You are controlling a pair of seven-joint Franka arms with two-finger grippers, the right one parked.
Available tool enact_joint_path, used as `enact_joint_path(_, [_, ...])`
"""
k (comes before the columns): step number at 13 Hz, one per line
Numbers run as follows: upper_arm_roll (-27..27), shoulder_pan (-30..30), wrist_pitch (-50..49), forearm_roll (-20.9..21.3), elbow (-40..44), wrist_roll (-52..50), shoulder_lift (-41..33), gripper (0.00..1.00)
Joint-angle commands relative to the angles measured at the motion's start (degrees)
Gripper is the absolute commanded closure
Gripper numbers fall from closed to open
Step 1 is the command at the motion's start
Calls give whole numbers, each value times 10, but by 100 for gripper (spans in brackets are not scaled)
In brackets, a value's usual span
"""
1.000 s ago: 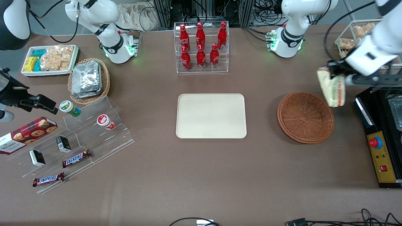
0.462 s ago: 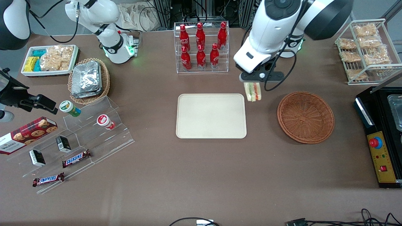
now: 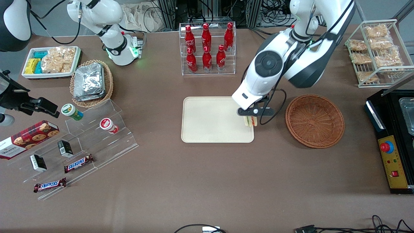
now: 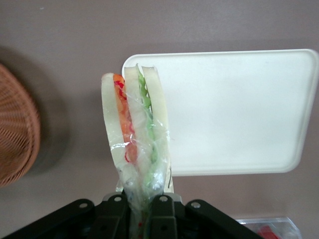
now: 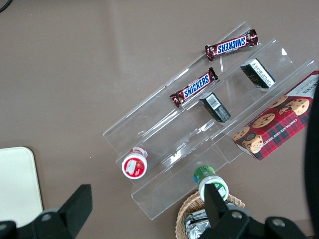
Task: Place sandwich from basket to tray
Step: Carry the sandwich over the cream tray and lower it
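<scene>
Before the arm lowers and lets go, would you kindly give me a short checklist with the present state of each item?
1. Gripper shut on the sandwich: ok.
2. Sandwich clear of the basket: ok.
3. Sandwich fully over the tray: not ok; it hangs at the tray edge nearest the basket.
4. Bare tray surface to land on: ok.
5. Sandwich touching the tray: no.

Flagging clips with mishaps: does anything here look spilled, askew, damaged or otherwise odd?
Nothing stands out. The gripper is shut on the plastic-wrapped sandwich, holding it over the tray at the edge nearest the wicker basket, which is empty. The wrap looks intact, and the cola bottles stand upright in their rack.
</scene>
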Motion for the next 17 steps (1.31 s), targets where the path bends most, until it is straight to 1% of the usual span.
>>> enact_joint_path(1, [-4,-10,77,56,-38,-11,49,100])
enact_joint_path(3, [-3,-10,139,88,-67,-16,83,100])
enact_joint_path(4, [-3,-10,167,94,-77,-42,96,100])
enact_joint_path(6, [-3,-15,179,132,-83,-73,120,100])
enact_joint_path(8, [-3,-16,184,156,-83,-96,138,100])
enact_joint_path(9, [-3,-16,190,160,-84,-99,139,100])
enact_joint_path(10, [-3,-16,190,160,-84,-99,141,85])
enact_joint_path(11, [-3,-15,190,160,-84,-99,141,50])
enact_joint_path(12, [-3,-14,189,160,-84,-103,141,1])
enact_joint_path(17, [-4,-11,174,157,-83,-108,134,0])
